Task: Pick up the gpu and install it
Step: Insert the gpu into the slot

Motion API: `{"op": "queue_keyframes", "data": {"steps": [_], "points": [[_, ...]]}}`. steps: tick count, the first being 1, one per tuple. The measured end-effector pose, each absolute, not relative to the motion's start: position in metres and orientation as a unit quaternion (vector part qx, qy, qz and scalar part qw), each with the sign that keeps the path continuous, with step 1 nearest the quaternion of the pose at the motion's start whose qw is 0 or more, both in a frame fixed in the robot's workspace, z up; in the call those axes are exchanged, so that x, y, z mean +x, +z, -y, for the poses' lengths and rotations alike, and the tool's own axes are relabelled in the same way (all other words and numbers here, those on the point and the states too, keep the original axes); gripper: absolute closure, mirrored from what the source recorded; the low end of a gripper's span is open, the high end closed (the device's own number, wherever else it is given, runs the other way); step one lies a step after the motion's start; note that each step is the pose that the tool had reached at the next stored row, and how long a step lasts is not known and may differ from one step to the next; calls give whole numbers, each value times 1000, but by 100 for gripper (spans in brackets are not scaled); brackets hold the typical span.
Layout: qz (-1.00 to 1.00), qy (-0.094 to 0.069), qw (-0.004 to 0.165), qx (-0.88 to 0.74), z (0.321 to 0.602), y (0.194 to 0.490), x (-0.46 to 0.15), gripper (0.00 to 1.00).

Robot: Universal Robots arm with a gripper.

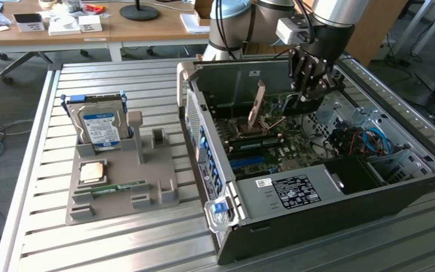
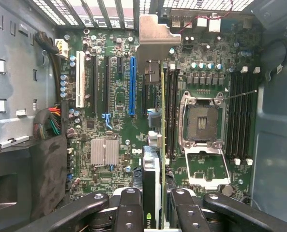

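Now, with the gripper (image 2: 155, 200) and its fingers (image 2: 130, 205) clamped on the gpu (image 2: 151, 162), held edge-on over the motherboard (image 2: 119, 123) by the case's (image 2: 85, 7) rear wall, keep the card upright and parallel to the blue slot (image 2: 131, 87).

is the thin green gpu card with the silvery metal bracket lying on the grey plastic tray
No, the gpu card is clamped edge-on in the gripper over the green motherboard.

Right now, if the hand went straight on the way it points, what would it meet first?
Probably the motherboard, through the gpu the hand grips, just beside the blue slot; depth is unclear.
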State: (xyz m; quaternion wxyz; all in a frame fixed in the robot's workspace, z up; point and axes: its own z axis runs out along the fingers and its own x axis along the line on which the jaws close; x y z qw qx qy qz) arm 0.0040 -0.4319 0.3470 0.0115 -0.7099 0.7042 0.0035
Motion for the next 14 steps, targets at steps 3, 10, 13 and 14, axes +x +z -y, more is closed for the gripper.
{"op": "queue_keyframes", "data": {"steps": [3, 10, 13, 14], "points": [[-704, 4, 11, -710, 432, 346, 4, 73], [-704, 4, 12, -710, 433, 345, 4, 73], [-704, 4, 12, -710, 433, 343, 4, 73], [-704, 3, 11, -710, 433, 342, 4, 73]]}}
